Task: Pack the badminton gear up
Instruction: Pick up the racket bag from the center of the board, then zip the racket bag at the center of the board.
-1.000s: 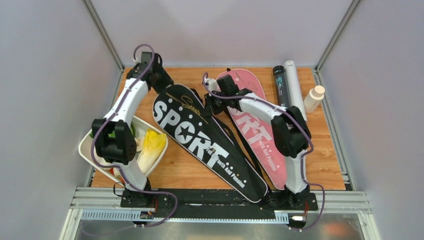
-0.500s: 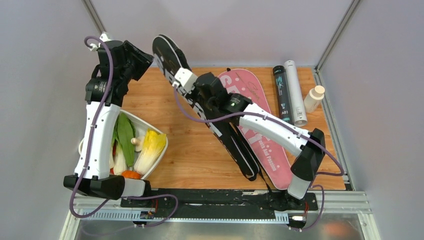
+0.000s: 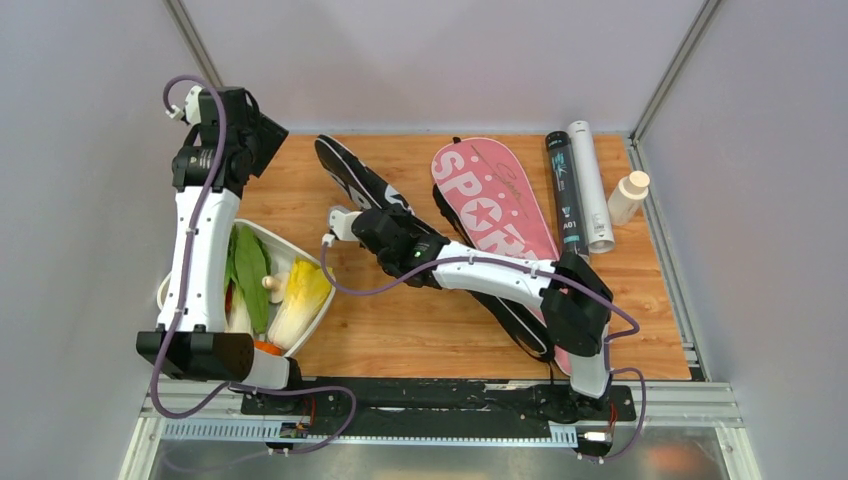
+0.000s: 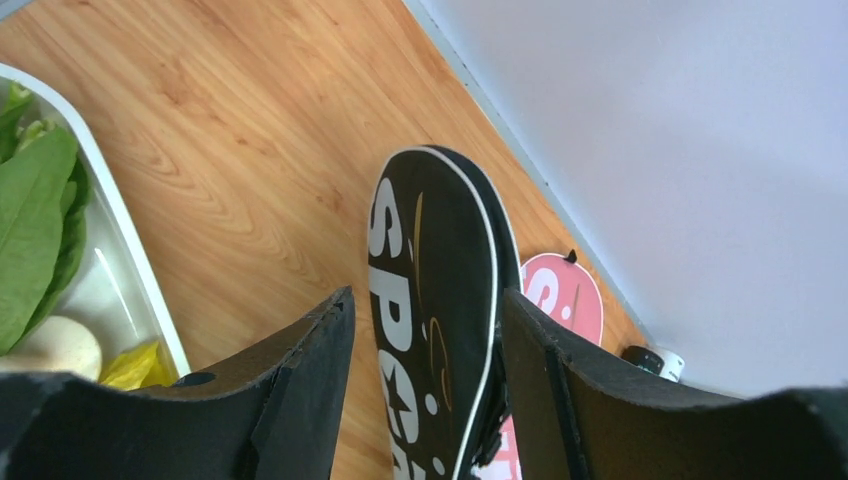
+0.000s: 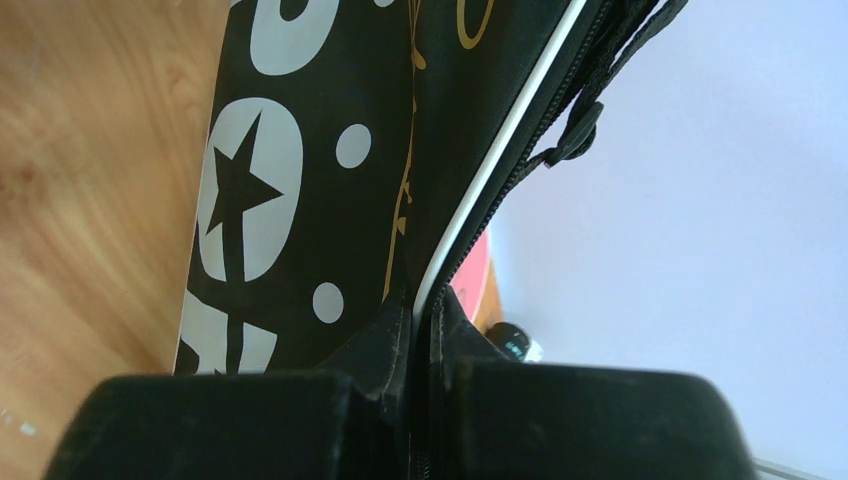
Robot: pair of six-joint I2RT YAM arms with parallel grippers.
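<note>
Black woven fabric with bold white "SPORT" letters, a black star and thin gold script covers the long paddle-shaped racket bag (image 3: 352, 172), which stands turned up on its side across the middle of the pale wood-grain desk (image 3: 400, 330). Its rounded head points to the far left and its narrow end runs under the right arm toward the near edge. We see the right jaws pressed together on this bag's edge, where white piping runs beside a black zip. The left jaws stand apart and hold nothing. They hang high over the far left corner, and their matte black fingers (image 4: 300, 390) frame the bag's head from above. Just to the right, the matching pink racket bag with white lettering (image 3: 490, 195) lies flat, and its narrow end disappears beneath the black one. Further right, a slim black cylindrical tube (image 3: 563, 185) and a white cylindrical tube (image 3: 590, 180) lie side by side, touching along their length. A small white bottle with a tan cap (image 3: 627, 198) stands upright just beside them. At the near left sits a glossy white rounded tray (image 4: 118, 262) holding smooth green leaves (image 3: 250, 265) and a pale yellow leafy head (image 3: 300, 295).
</note>
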